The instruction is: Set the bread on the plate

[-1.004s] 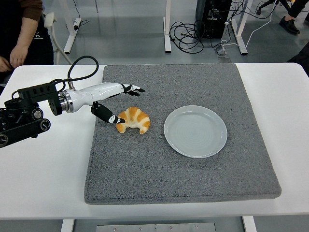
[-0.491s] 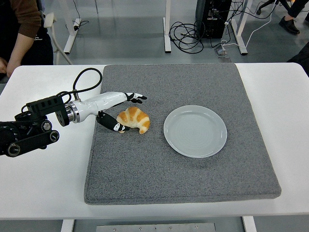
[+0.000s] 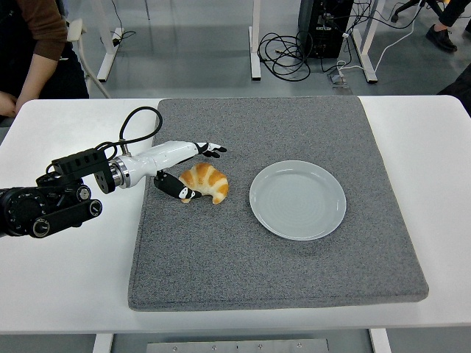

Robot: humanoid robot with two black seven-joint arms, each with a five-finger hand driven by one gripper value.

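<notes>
golden bread sits between the left hand's spread fingers, unclamped.

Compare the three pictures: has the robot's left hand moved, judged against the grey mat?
Yes. The left hand has slid right, further over the mat, with the thumb now against the near left end of the bread. The bread has not shifted.

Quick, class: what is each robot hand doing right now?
Left hand: open, fingers spread around the croissant, thumb at its near side; not yet gripping it.
Right hand: not in view.
</notes>
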